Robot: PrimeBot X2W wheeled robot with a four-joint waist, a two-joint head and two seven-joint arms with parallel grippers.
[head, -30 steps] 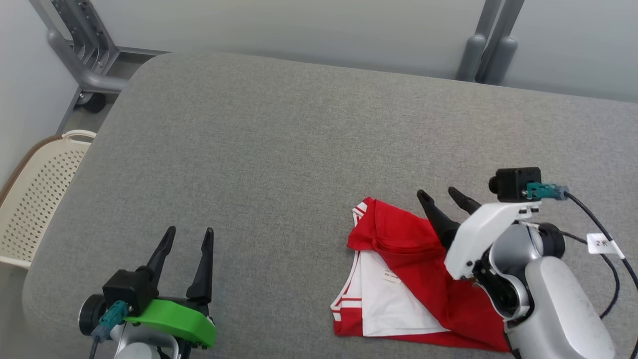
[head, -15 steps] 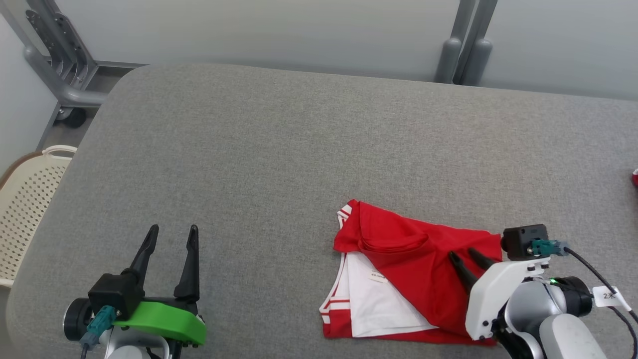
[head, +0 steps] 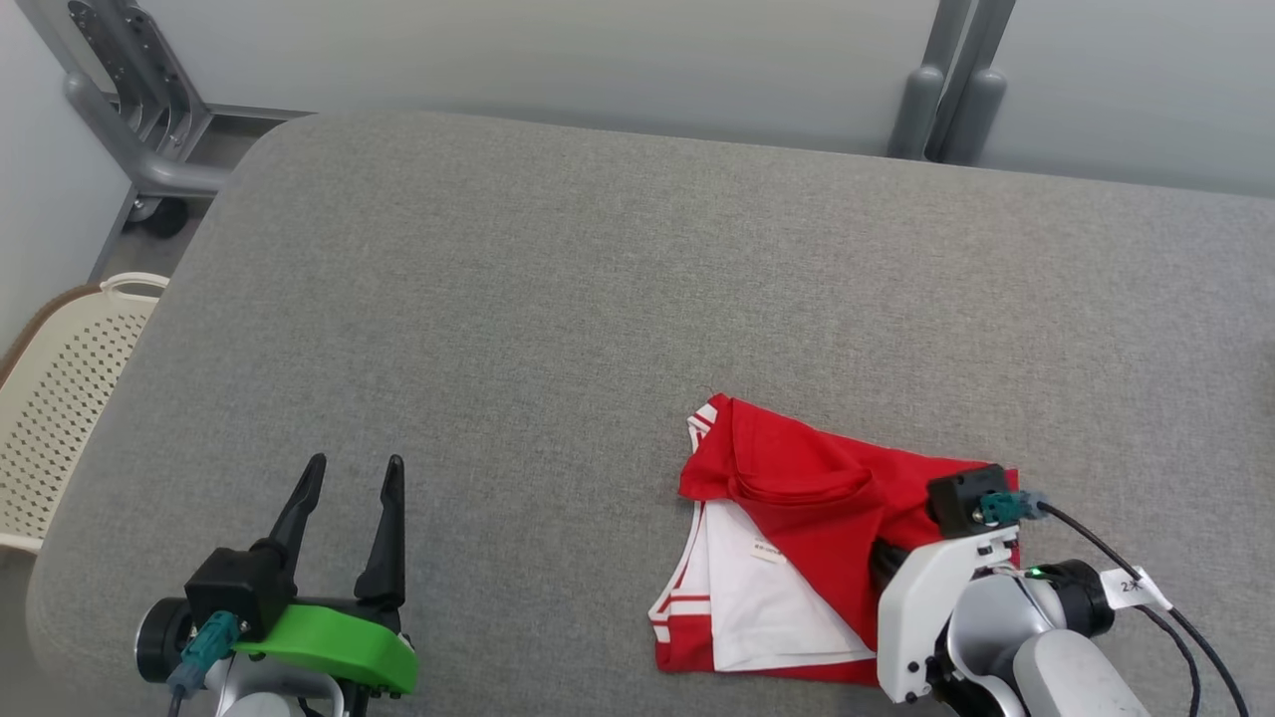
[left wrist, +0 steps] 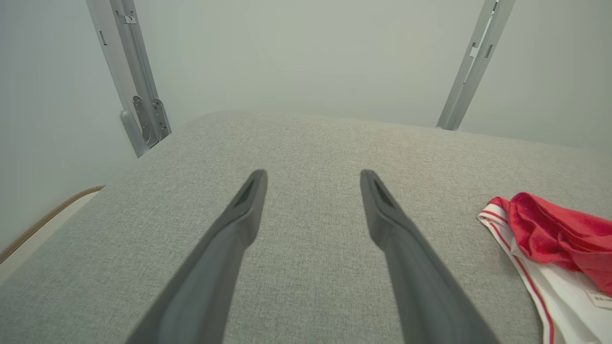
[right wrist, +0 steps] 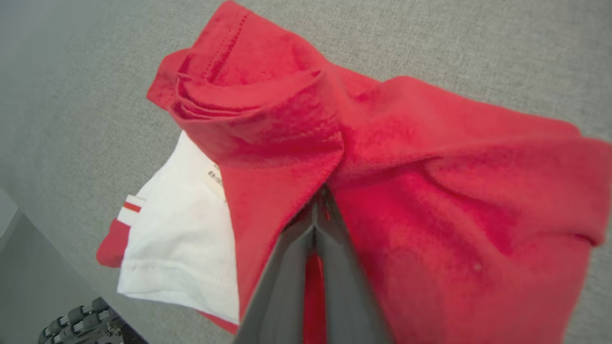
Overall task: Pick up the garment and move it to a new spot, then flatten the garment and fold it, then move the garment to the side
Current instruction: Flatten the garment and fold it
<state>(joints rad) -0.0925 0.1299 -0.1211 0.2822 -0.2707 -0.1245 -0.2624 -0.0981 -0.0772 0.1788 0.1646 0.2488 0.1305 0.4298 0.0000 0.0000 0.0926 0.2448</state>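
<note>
On surface [head: 558,299], front right: garment [head: 797,498]. On garment's right part: right pincer [right wrist: 321,193], tips in fold. Front left, well apart from garment, over surface: left pincer [head: 356,463]. Beside surface's left edge: basket [head: 60,388]. Behind surface: posts [head: 936,90].

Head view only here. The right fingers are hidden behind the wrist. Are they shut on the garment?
Observer: Yes. In the right wrist view the right gripper is shut, its tips tucked under a fold of the red garment, with red cloth showing between the fingers.
Operator: My frame cuts off the near side. Is the garment hanging over an edge?
Observer: No. Its striped corner lies close to the edge of the grey surface, but fully on it.
</note>
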